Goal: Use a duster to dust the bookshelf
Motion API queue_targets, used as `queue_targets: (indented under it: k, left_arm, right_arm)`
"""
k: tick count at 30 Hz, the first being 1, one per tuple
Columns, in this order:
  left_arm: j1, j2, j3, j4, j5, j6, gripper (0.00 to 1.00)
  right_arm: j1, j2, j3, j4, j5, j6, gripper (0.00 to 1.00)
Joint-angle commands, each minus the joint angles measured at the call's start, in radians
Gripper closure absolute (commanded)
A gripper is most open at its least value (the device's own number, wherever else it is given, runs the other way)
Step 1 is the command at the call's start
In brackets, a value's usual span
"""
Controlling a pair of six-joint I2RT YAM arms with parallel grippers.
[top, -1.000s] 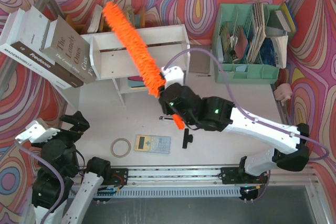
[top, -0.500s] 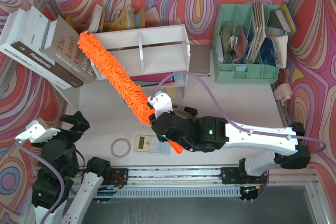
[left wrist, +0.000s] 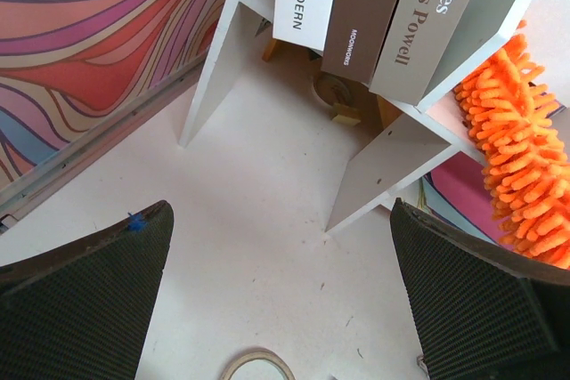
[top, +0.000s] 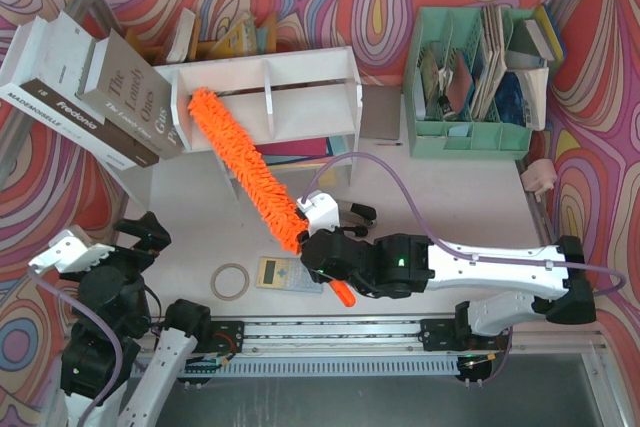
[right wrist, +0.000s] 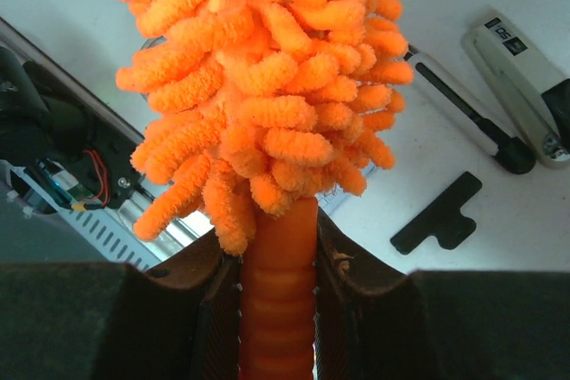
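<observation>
- The mint-green organizer [top: 470, 139] stood well beyond the right jaws and off to their right. Its slots were packed with upright papers and booklets.
- The bookshelf [top: 310, 75] stood ahead of the right jaws, with coloured folders [top: 290, 149] lying in its lower tier.
- The right jaws were clamped tight on the orange handle of the duster [top: 245, 175]. Its fluffy head ran forward and left from them, and the far end lay on the bookshelf's top near its left end.
- The left jaws stood wide apart with nothing between them. Ahead of them, large books [left wrist: 392, 6] leaned tilted by the bookshelf's left end.
- A tape roll [left wrist: 258, 364] lay on the white counter [top: 450, 202] just in front of the left jaws.
- A calculator [top: 285, 274] lay just beside the right jaws, and a flat black T-shaped piece [right wrist: 441, 214] lay near them.
- Swirling red, pink and purple walls [top: 400, 7] enclosed the counter.
</observation>
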Motion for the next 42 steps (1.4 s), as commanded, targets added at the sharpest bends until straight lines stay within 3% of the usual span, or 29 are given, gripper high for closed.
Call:
queue_targets:
  k: [1,12,30,42]
  left_arm:
    - [0.003,-0.014,-0.012,0.000,0.004,0.002,0.01]
    - [0.004,-0.008,-0.012,0.003,0.007,0.002,0.01]
    - [0.003,0.001,-0.012,0.003,0.008,0.003,0.02]
    - [0.003,0.003,-0.012,0.005,0.011,0.005,0.01]
  right_arm:
    - [0.016,-0.012,-0.012,0.107,-0.039,-0.021,1.00]
    - [0.030,-0.131,-0.057,0.199,0.054,-0.081,1.00]
    - [0.029,0.012,-0.060,0.117,0.065,-0.051,1.00]
    - [0.027,-0.012,0.031,0.248,0.206,-0.127,1.00]
